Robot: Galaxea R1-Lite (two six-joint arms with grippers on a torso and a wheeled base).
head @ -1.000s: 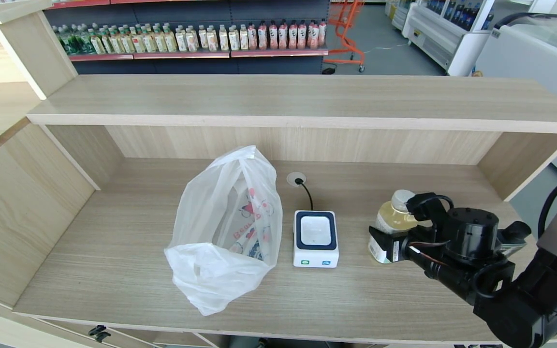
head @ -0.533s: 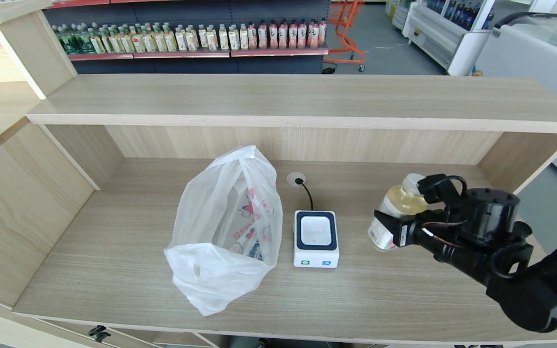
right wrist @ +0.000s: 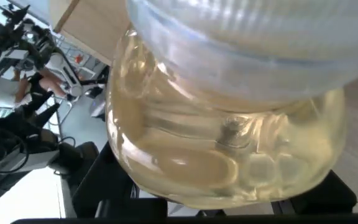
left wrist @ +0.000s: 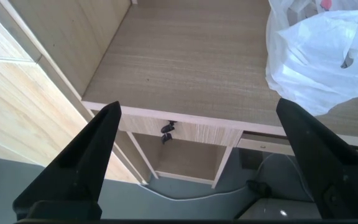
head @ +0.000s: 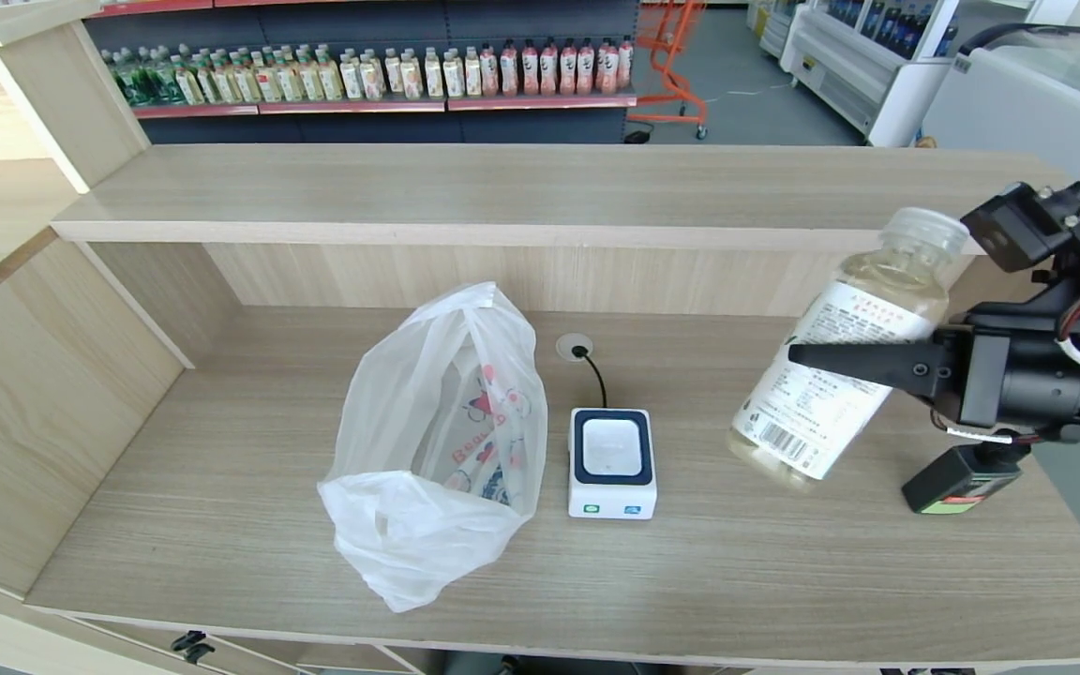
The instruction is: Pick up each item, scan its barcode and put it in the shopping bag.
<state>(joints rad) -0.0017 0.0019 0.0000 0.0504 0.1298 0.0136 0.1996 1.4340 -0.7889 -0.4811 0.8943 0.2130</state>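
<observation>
Head view: the right gripper [head: 840, 362] has its fingers clamped on the bottle [head: 807, 412], which is tilted in the air above the worktop's [head: 737, 562] right end. The scanner [head: 611, 459] and shopping bag [head: 432, 441] sit side by side mid-worktop. The left gripper [left wrist: 197, 168] has its fingers spread wide past the front edge.

Bottle [head: 840, 361] now lifted, tilted.

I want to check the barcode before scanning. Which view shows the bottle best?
The head view: the whole bottle hangs tilted in the right pincer, barcode visible. The right wrist view has its cap and neck close up; the left wrist view faces the worktop's front edge and the floor.
</observation>
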